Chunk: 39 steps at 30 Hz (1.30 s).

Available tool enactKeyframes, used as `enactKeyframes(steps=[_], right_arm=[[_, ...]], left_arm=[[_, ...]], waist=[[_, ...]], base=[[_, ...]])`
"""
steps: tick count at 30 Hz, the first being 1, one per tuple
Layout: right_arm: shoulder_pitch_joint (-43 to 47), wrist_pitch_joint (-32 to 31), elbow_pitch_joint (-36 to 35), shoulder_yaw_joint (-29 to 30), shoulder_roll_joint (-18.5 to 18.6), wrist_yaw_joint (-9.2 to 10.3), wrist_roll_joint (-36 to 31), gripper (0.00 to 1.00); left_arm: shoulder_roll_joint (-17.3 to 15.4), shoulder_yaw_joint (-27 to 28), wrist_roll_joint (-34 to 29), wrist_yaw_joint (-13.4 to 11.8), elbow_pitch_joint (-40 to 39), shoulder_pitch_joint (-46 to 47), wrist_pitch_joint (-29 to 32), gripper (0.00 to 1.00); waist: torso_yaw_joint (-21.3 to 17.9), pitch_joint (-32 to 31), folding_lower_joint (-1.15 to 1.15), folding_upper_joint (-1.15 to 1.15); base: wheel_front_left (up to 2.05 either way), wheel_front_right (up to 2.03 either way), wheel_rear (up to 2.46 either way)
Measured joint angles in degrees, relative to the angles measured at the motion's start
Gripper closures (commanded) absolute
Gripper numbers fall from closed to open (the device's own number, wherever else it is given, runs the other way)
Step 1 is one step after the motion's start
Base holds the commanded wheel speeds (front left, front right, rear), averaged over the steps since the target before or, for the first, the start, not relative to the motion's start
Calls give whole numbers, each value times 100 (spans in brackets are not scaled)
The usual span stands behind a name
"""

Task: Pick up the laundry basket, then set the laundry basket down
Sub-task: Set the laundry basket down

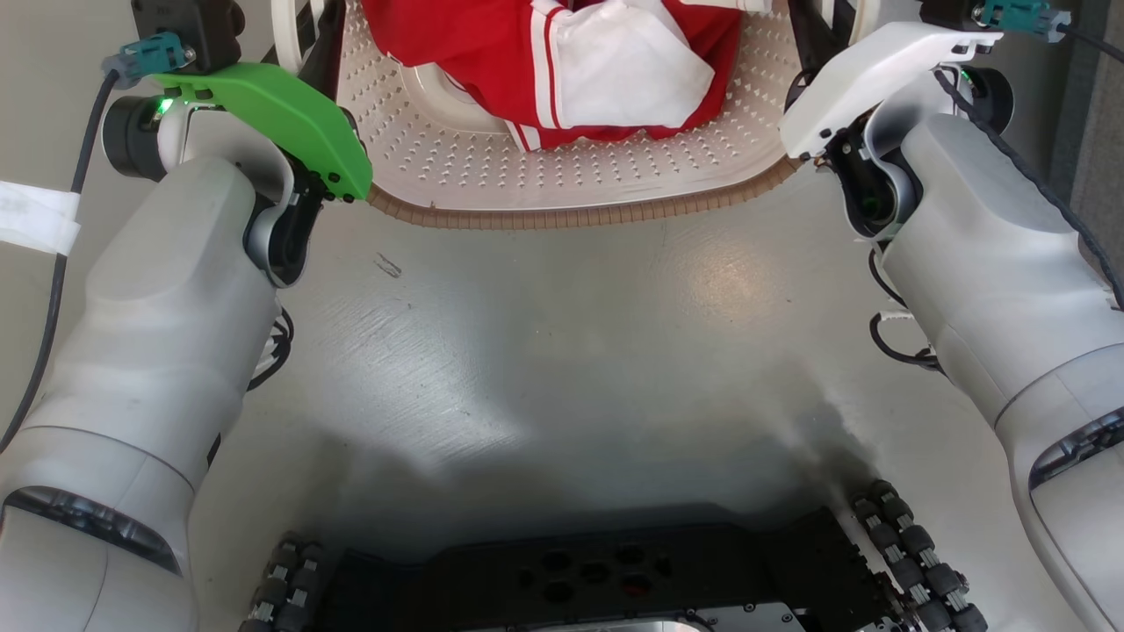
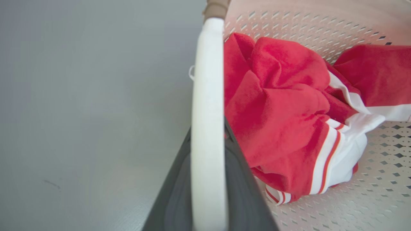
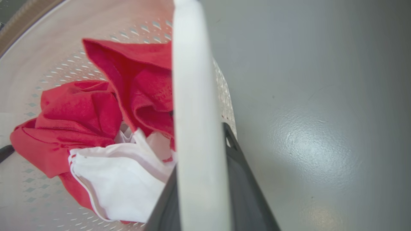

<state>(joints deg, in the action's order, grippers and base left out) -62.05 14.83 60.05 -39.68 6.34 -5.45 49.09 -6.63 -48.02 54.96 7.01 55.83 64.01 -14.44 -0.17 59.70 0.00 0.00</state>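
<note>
The laundry basket (image 1: 562, 215) is at the top of the head view, cream-white and perforated with a brown woven rim, between my two arms. A red and white garment (image 1: 597, 70) lies crumpled inside it. My left gripper (image 2: 208, 134) is shut on the basket's white left loop handle (image 2: 207, 80), which runs up between the dark fingers. My right gripper (image 3: 199, 134) is shut on the white right loop handle (image 3: 191, 80) in the same way. Whether the basket's bottom touches the floor is hidden.
Grey glossy floor (image 1: 562, 351) spreads between the basket and my dark wheeled base (image 1: 597, 579). A strip of white tape (image 1: 35, 215) is stuck to the black cable at the left. A dark surface (image 1: 1098, 132) stands at the right edge.
</note>
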Motion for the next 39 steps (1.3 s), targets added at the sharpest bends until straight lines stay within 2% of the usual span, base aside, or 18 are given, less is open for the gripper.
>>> enactKeyframes(steps=[15, 16, 17, 18, 19, 20, 22, 39], right_arm=[[59, -5, -69, 253, -3, 9, -234, 100], [68, -5, -68, 267, -9, 10, -234, 82], [79, -5, -66, 281, -19, 9, -234, 57], [99, -7, -66, 296, -25, -3, -235, 15], [99, -7, -66, 296, -25, -3, -235, 0], [120, -7, -67, 325, -33, -9, -235, 0], [129, -7, -58, 359, -56, -8, -235, 0], [311, -7, -8, 619, -86, -1, -396, 0]], left_arm=[[-5, 74, -126, -3, -70, 0, -24, 100], [-5, 75, -141, -3, -65, 0, -24, 100], [-4, 78, -147, -3, -58, -1, -24, 98], [-14, 88, -169, -3, -52, -1, -24, 74], [-14, 88, -169, -3, -52, -1, -24, 54], [-35, 85, -190, 5, -47, -1, -25, 27], [-32, 64, -227, 23, -43, -6, -24, 0], [-29, 131, -229, 32, 109, -215, -24, 0]], waist=[[-8, 67, 0, 0], [-7, 65, 0, 0], [-6, 61, 0, 0], [-6, 55, 0, 0], [-6, 55, 0, 0], [-6, 48, 0, 0], [-7, 31, 0, 0], [-20, -284, 0, 0]], base=[[0, 0, 0], [0, 0, 0], [0, 0, 0], [0, 0, 0], [0, 0, 0], [0, 0, 0], [0, 0, 0], [0, 0, 0]])
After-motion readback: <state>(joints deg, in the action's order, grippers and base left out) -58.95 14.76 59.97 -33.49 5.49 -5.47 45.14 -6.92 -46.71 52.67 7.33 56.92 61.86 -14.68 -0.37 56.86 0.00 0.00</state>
